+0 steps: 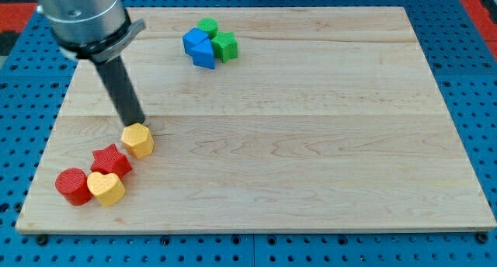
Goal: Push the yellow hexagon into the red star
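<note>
The yellow hexagon (pixel 138 140) lies on the wooden board at the lower left. The red star (pixel 110 160) lies just below and left of it, a narrow gap or light contact between them; I cannot tell which. My tip (pixel 133 124) rests at the hexagon's upper edge, touching or nearly touching it. The dark rod rises up and left from there to the arm's grey body.
A red cylinder (pixel 74 186) and a yellow heart (pixel 106 188) sit below the star, close to the board's (pixel 311 143) lower left corner. Near the view's top, two blue blocks (pixel 199 48) and two green blocks (pixel 218 38) form a cluster.
</note>
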`<state>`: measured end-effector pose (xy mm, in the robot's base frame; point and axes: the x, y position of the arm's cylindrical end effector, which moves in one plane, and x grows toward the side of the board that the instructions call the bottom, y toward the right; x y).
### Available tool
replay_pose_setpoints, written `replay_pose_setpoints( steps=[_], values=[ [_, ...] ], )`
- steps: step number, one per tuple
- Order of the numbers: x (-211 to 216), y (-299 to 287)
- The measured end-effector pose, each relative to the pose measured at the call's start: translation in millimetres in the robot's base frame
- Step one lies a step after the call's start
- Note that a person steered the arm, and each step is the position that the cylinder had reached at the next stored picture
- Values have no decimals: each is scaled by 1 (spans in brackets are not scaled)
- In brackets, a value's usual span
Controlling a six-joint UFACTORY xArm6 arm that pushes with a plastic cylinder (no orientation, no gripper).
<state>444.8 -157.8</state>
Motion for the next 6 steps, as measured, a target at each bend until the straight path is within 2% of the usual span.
replay_pose_setpoints(
  steps=[1, 2, 3, 4, 6],
  values=[
    [3, 52],
    [42, 40],
    [45, 15],
    [31, 12],
    [36, 0]
  ],
)
